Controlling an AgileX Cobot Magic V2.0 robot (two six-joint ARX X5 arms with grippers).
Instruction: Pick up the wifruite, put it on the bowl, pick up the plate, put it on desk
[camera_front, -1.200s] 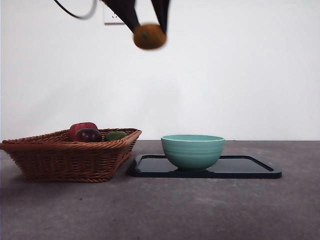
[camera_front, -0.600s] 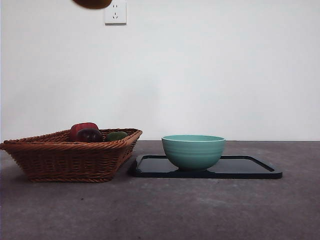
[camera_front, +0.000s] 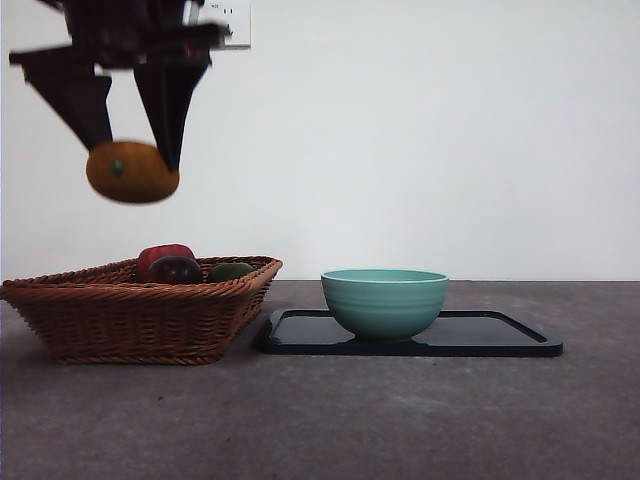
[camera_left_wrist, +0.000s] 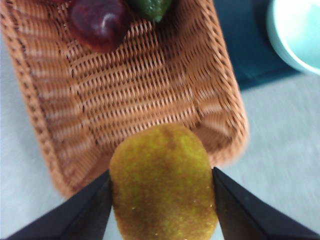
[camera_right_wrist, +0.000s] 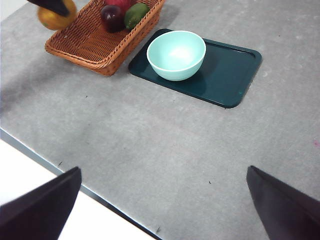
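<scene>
Grey, mottled worktop (camera_front: 400, 420) fills the foreground, bare along its near edge. On it sit one brown wicker basket (camera_front: 140, 315) and, just beside it, one dark flat tray (camera_front: 500, 335); the basket's corner nearly meets the tray's edge. One mint-green ribbed bowl (camera_front: 385, 302) stands upright on the tray, on the half nearer the basket, and the right wrist view shows its inside (camera_right_wrist: 176, 52) empty.

Three pieces of fruit lie together at the basket's far end: one red (camera_front: 165, 255), one dark red-purple (camera_front: 177, 270) and one small green (camera_front: 232, 271). The left wrist view shows the purple fruit (camera_left_wrist: 100, 22) and the green one (camera_left_wrist: 150, 6) against the woven floor, with the rest of the basket (camera_left_wrist: 130, 95) empty.

One orange wifruite (camera_front: 132, 172) hangs in the air above the basket's near left part, well above its rim and well apart from the bowl. The left end effector (camera_front: 130, 160) grips it, one black jaw pressed on each flank, the small green stem dot facing the front camera. In the left wrist view the wifruite (camera_left_wrist: 162, 182) sits squeezed between the two jaws of the left end effector (camera_left_wrist: 161, 200).

The right end effector (camera_right_wrist: 160, 210) waits high over the near worktop, its two jaws spread wide and holding nothing.

Behind everything stands a plain white wall, with one white socket (camera_front: 232, 25) partly hidden by the arm.
</scene>
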